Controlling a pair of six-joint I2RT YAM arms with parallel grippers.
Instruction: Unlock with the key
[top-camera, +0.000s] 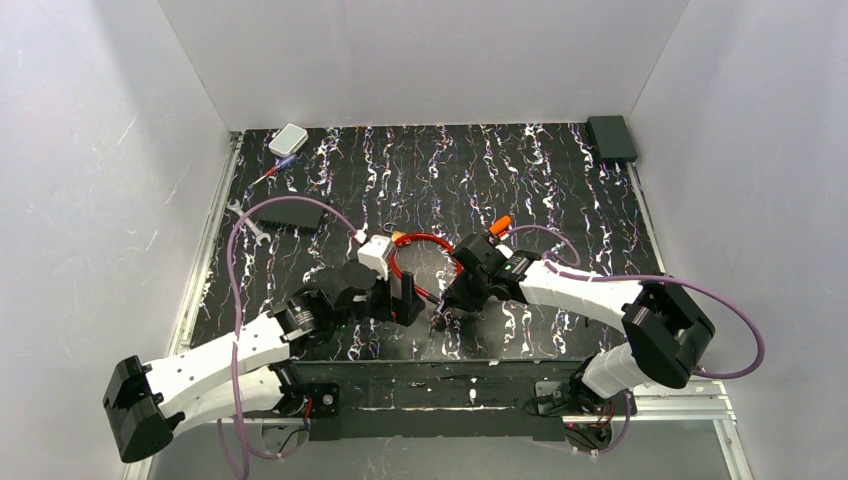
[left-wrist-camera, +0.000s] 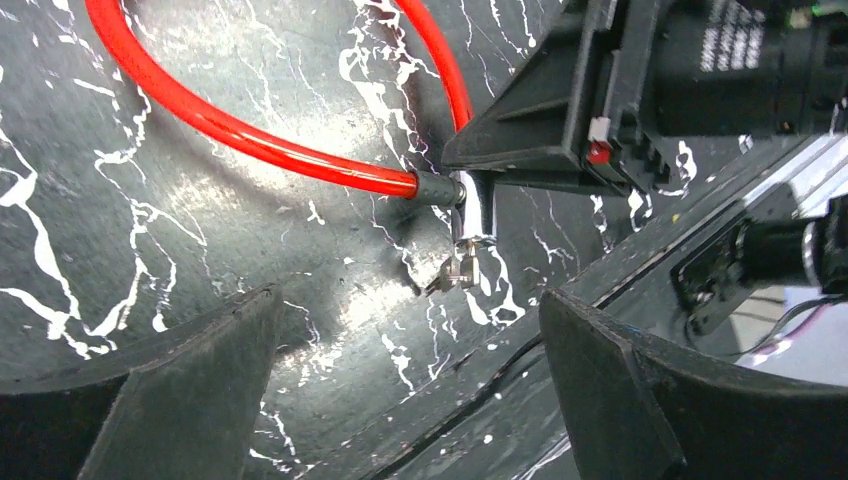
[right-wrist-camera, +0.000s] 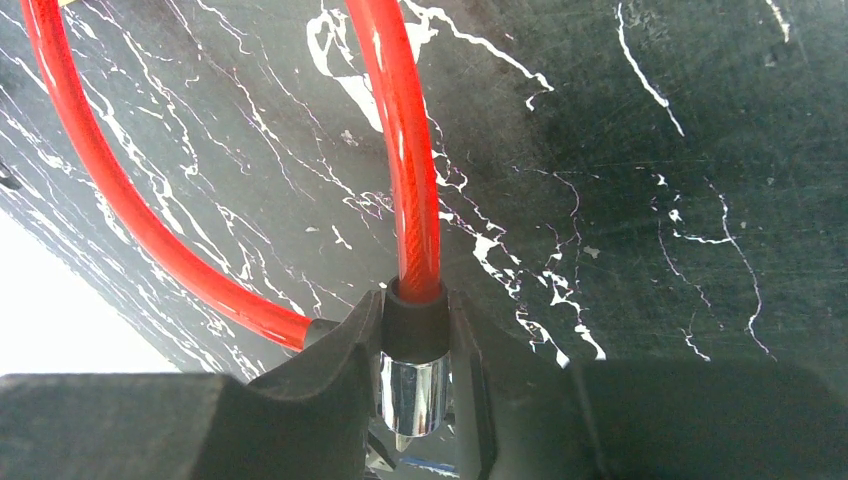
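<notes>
Between white walls (top-camera: 430, 60): black white-veined tabletop (top-camera: 560, 180) bearing red cable lock (right-wrist-camera: 403, 150).

Plain white walls (top-camera: 430, 60) on three sides, black tabletop (top-camera: 560, 170) (white marbled streaks), aluminium rail (top-camera: 204, 260) along its edge

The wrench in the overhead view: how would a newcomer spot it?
On the black marbled mat, go to the left edge, about halfway back. Just left of the flat black box lies the wrench. It is the only slim, silver tool there.
</notes>
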